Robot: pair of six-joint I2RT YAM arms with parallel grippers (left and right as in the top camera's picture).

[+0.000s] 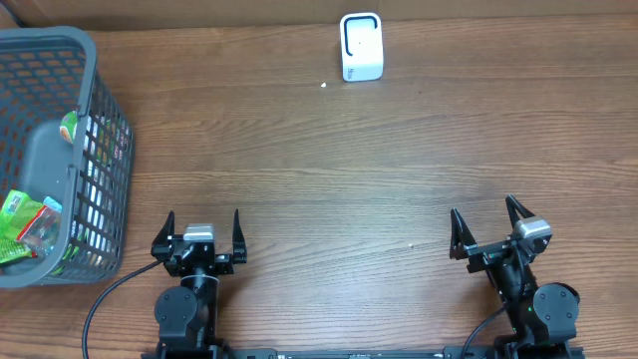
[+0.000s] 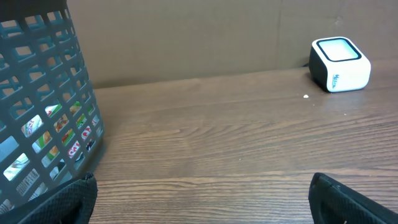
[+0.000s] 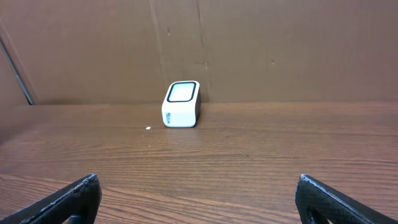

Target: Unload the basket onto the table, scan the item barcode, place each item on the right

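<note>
A white barcode scanner (image 1: 361,46) with a pale, dark-rimmed window stands at the far edge of the wooden table, also seen as the scanner (image 2: 340,64) and the scanner (image 3: 181,104) from the wrists. Packaged items, among them a green packet (image 1: 25,224), lie in the grey basket (image 1: 100,170) at the left. My left gripper (image 1: 202,217) hovers near the front edge, open and empty, just right of the basket (image 2: 43,93). My right gripper (image 1: 482,209) is open and empty at the front right, facing the scanner. Both grippers (image 2: 202,186) (image 3: 198,186) show only bare wood between their fingers.
A brown cardboard wall (image 3: 249,50) backs the table behind the scanner. A small white speck (image 1: 324,85) lies left of the scanner. A black cable (image 1: 105,299) loops by the left arm's base near the basket.
</note>
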